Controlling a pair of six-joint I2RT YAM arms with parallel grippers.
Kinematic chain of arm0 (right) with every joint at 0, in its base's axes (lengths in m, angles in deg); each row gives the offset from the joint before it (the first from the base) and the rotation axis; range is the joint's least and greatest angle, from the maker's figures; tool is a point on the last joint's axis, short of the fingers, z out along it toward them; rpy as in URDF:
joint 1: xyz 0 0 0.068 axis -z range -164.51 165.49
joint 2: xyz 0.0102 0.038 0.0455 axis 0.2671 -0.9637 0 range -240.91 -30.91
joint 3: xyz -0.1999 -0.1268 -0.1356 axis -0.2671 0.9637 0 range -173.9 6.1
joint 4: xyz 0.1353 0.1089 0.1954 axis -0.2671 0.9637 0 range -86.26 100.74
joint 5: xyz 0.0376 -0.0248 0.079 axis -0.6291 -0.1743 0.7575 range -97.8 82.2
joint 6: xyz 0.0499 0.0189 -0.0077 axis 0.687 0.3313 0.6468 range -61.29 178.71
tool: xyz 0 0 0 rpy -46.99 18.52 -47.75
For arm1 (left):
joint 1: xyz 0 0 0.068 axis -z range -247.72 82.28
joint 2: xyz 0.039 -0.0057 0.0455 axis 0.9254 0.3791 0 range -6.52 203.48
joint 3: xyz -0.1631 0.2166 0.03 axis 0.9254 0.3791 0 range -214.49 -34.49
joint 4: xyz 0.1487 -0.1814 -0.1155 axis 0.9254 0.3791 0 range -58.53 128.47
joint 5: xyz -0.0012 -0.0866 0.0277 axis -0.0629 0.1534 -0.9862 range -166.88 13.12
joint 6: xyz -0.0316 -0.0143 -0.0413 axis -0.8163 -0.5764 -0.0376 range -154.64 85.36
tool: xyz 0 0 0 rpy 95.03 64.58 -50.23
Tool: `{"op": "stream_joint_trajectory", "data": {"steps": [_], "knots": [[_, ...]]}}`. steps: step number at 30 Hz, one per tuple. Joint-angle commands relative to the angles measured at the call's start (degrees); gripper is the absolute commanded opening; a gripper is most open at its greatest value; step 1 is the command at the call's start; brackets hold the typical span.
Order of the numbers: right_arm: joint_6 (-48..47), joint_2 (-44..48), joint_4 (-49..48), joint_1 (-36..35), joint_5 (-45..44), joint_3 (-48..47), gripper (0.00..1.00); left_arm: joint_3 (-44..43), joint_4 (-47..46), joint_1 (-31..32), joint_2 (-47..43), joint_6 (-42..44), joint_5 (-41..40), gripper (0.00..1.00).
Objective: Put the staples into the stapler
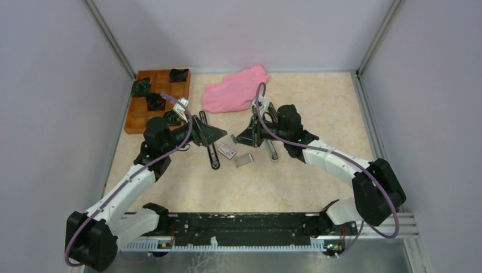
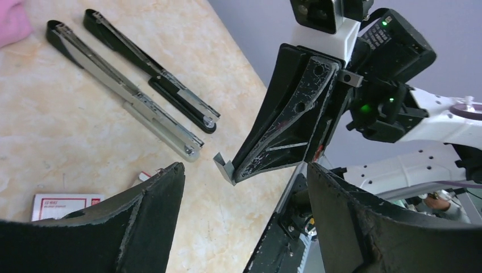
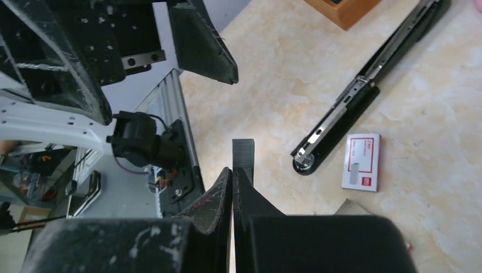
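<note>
My right gripper point(image 1: 241, 138) is shut on the staples point(image 3: 243, 152), a small grey ridged strip sticking out past its tips, held above the table. The strip also shows in the left wrist view point(image 2: 225, 167). My left gripper point(image 1: 213, 133) is open and empty, its jaws wide apart, facing the right gripper's tips a short gap away. A long black stapler point(image 1: 211, 151) lies open below the left gripper, its metal channel exposed point(image 3: 341, 111). A second open black stapler point(image 1: 271, 149) lies by the right gripper, with its silver rail showing point(image 2: 131, 99).
A white and red staples box point(image 1: 227, 151) and a small clear tray point(image 1: 244, 160) lie between the staplers. A pink cloth point(image 1: 236, 90) lies at the back. A wooden tray point(image 1: 139, 120) with black parts stands back left. Grey walls enclose the table.
</note>
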State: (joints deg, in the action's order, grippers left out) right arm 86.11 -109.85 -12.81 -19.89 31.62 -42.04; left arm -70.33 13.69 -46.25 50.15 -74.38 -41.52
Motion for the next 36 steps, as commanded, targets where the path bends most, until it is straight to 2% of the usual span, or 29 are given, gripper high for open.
{"op": "stream_joint_trajectory", "data": {"steps": [1, 8, 16, 27, 36], "knots": [[5.65, 2.58, -13.79, 0.98, 6.06, 0.89, 0.0, -0.06, -8.09, -0.24, 0.69, -3.0, 4.64, 0.83], [13.66, 1.98, -27.09, 1.47, 9.07, 2.44, 0.0, 1.19, -14.71, -0.16, 2.1, -7.89, 7.97, 0.76], [19.86, -0.1, -34.46, 1.45, 10.93, 2.38, 0.0, 2.26, -19.82, -0.17, 2.55, -10.92, 9.53, 0.63], [23.13, -2.12, -38.0, 1.45, 12.02, 2.3, 0.0, 2.35, -26.2, 0.06, 4.47, -14.62, 10.77, 0.51], [24.25, -3.29, -39.31, 1.45, 11.95, 2.35, 0.0, 1.91, -27.04, 0.93, 5.21, -14.96, 10.75, 0.43]]}}
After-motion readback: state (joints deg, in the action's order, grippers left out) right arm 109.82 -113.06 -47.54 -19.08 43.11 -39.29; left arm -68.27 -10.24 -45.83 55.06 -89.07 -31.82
